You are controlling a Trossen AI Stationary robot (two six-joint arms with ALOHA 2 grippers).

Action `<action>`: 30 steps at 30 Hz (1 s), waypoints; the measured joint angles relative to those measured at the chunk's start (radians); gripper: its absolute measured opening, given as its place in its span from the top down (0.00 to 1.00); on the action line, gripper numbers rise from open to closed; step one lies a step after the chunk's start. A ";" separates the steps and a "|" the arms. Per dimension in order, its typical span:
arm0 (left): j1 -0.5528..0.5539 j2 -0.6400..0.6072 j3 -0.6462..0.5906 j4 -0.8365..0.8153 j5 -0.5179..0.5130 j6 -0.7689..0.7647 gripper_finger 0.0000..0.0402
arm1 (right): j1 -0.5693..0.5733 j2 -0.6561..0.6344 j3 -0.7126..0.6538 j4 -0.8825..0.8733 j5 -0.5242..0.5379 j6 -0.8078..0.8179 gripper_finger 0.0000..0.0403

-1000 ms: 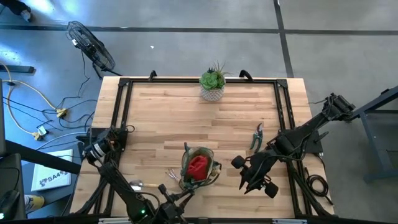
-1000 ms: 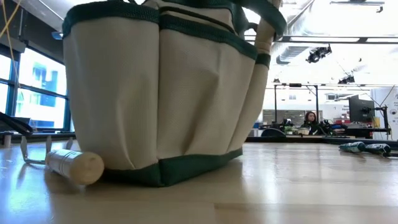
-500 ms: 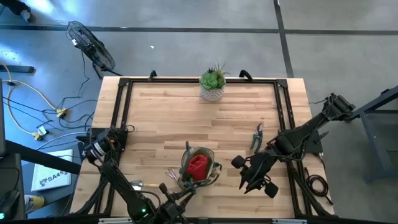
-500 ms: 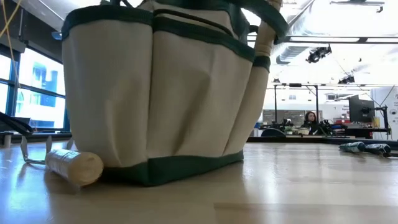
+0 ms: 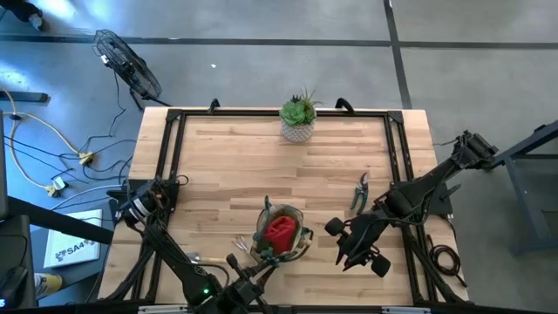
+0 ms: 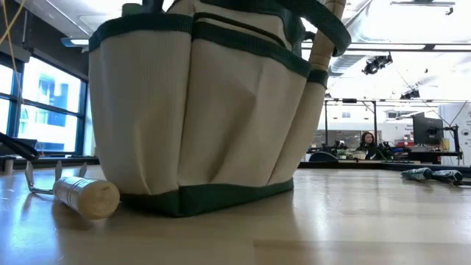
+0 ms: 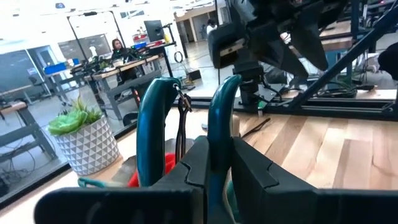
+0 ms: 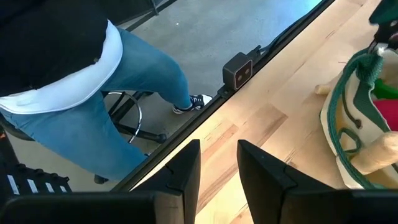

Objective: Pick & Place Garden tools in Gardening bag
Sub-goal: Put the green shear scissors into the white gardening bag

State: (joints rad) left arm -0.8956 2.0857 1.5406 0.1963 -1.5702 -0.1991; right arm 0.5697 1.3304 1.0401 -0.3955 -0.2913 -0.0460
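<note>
The tan gardening bag (image 5: 281,234) with green trim stands on the table near the front edge, a red item (image 5: 277,231) inside it; it fills the low view (image 6: 206,110). My left gripper (image 5: 263,258) is at the bag's near rim, shut on the green-handled pruner (image 7: 186,124). My right gripper (image 5: 349,251) is open and empty, right of the bag; its fingers (image 8: 186,171) are over bare table. Dark pruning shears (image 5: 359,190) lie flat at the right. A wooden-handled tool (image 6: 87,196) lies left of the bag. My left gripper pinches one of the pruner's two green handles (image 7: 217,146) between its two fingers. Both curved handles stick out past the fingertips, over the bag's opening. The pruner's other end is hidden behind the fingers.
A green succulent in a white pot (image 5: 298,119) stands at the middle of the far edge and shows in the left wrist view (image 7: 87,140). A person's legs and a stool (image 8: 93,93) are beyond the table's near edge. A dark frame (image 5: 174,139) borders the table.
The bag has slid a little toward the table's right edge and now sits flatter on its base. My left gripper has moved only a little, still shut on the pruner. The wooden-handled tool has stayed where it was.
</note>
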 joint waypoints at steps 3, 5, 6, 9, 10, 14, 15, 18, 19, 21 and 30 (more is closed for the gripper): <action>0.004 0.000 0.000 0.106 -0.003 0.111 0.92 | 0.000 0.000 0.000 -0.009 0.000 0.000 0.76; 0.005 -0.001 0.000 0.142 -0.003 0.150 0.92 | 0.000 0.000 0.000 -0.015 0.000 0.000 0.76; 0.005 -0.001 0.000 0.147 -0.003 0.157 0.92 | 0.000 0.000 0.000 -0.016 0.000 0.000 0.76; 0.006 -0.001 0.000 0.151 -0.003 0.161 0.92 | 0.000 0.000 0.000 -0.020 0.000 0.000 0.76; 0.005 -0.001 0.000 0.153 -0.003 0.161 0.92 | 0.000 0.000 0.000 -0.022 0.000 0.000 0.76; 0.005 -0.001 0.000 0.174 -0.002 0.162 0.92 | 0.000 0.000 0.000 -0.040 0.000 0.000 0.76; 0.005 -0.001 0.000 0.186 -0.002 0.163 0.92 | 0.000 0.000 0.000 -0.047 0.000 0.000 0.76; 0.005 -0.001 0.000 0.206 -0.002 0.170 0.92 | 0.000 0.000 0.000 -0.051 0.000 0.000 0.76; 0.005 -0.001 0.000 0.205 -0.002 0.171 0.92 | 0.000 0.000 0.000 -0.052 0.000 0.000 0.76; 0.001 -0.001 0.000 0.206 -0.002 0.173 0.92 | 0.000 0.000 0.000 -0.052 -0.001 0.000 0.76; -0.093 -0.029 0.001 0.387 0.000 0.401 0.92 | 0.000 0.000 0.000 -0.064 -0.003 0.000 0.76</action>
State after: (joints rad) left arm -0.9885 2.0568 1.5413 0.5837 -1.5703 0.2020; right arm 0.5697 1.3304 1.0401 -0.4593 -0.2942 -0.0460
